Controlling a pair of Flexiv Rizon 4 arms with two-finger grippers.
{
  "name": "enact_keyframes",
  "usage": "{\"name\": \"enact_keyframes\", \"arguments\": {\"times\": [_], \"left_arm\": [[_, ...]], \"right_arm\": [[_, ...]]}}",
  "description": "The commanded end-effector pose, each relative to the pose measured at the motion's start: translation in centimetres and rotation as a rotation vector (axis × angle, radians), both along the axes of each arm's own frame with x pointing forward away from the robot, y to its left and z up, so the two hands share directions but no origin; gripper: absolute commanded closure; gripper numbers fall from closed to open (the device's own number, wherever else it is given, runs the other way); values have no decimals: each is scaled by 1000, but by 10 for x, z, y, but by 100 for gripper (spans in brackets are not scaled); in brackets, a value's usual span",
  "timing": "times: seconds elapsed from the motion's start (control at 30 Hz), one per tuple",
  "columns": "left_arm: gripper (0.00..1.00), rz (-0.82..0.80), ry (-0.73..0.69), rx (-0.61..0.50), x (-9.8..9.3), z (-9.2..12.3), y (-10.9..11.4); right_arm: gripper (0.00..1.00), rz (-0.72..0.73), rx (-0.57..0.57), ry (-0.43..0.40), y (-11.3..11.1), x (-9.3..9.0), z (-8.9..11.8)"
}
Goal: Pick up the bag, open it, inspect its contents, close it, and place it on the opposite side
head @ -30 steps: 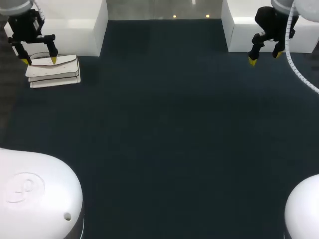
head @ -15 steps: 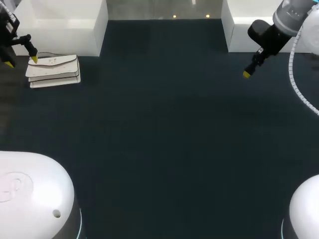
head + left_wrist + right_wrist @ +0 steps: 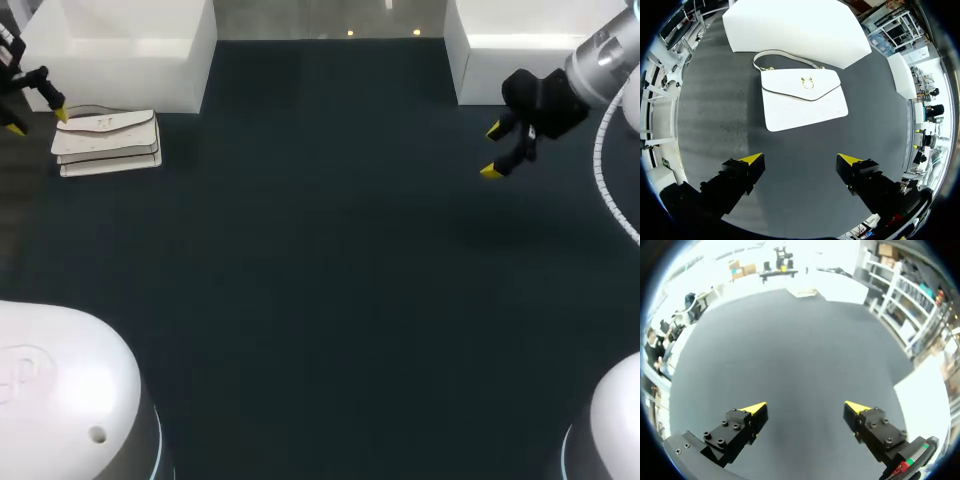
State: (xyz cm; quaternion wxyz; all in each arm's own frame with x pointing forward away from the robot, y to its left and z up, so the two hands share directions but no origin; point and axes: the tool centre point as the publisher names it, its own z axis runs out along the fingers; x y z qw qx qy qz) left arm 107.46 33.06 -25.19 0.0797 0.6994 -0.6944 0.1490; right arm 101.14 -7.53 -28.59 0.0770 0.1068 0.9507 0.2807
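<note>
Lying closed: white leather flap handbag [image 3: 802, 97], gold clasp. Left gripper [image 3: 801, 160] just beside it, jaws apart. Right gripper [image 3: 492, 151] well away from it, jaws apart.

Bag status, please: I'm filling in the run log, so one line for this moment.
bag: lying flat, flap closed | left pincer: open, bag ahead | right pincer: open, empty

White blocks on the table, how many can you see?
2. The left white block stands at the table's far left, just behind the bag. The right white block stands at the far right, behind the right hand. None looks hidden.
</note>
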Motion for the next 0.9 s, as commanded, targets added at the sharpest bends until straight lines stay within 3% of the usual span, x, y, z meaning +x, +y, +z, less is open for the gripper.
{"name": "enact_keyframes", "arguments": {"times": [0.03, 0.53, 0.9], "left_arm": [[0, -6, 15, -71, 10, -7, 9], [0, 4, 12, -100, 21, -18, 22], [0, 23, 3, -160, 26, -28, 30]], "right_arm": [[0, 87, 47, 10, 5, 15, -10], [0, 155, 43, 30, 26, 49, -29], [0, 186, 54, 27, 41, 54, -38]]}}
